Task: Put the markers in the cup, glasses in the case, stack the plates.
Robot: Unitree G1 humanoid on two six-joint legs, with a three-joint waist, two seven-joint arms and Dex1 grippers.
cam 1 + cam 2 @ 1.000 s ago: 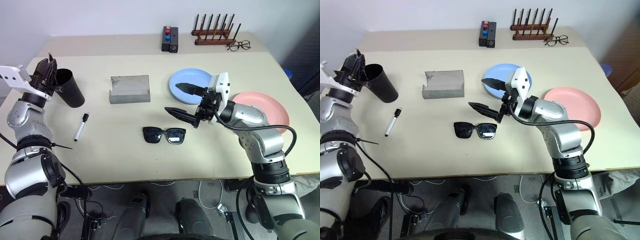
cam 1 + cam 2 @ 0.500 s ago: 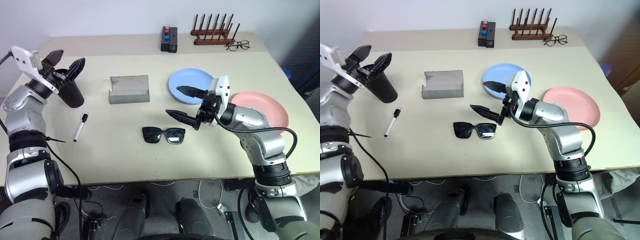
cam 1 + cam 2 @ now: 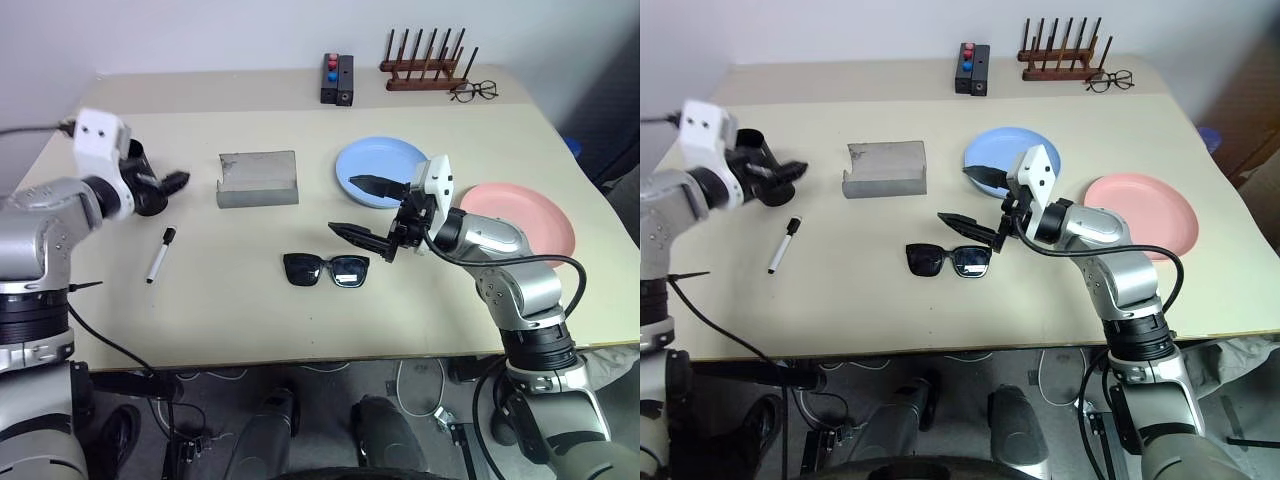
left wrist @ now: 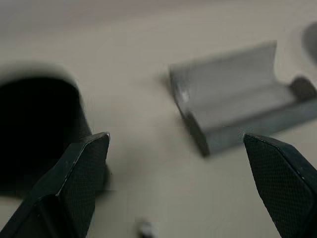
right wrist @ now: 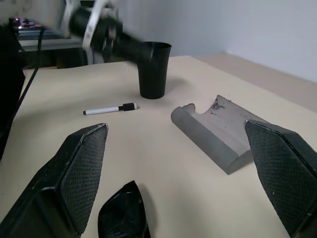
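The black cup [image 5: 153, 69] stands upright at the table's left. My left gripper [image 4: 174, 139] is right by it, open and empty, pointing toward the open grey case [image 3: 258, 178]. A white marker [image 3: 160, 254] with a dark cap lies on the table in front of the cup. The black sunglasses [image 3: 327, 270] lie at the table's middle. My right gripper [image 3: 343, 204] hovers open just above and to the right of them, holding nothing. The light blue plate [image 3: 385, 160] and the pink plate [image 3: 535, 225] lie side by side behind my right arm.
At the back edge stand a black block with red and blue knobs [image 3: 339, 78] and a wooden peg rack [image 3: 425, 70]. Wire-framed spectacles [image 3: 477, 91] lie beside the rack. Bare tabletop runs along the front edge.
My left gripper opened above the cup's rim. It then swung down and to the right, and now points to the right beside the cup. The right arm kept still.
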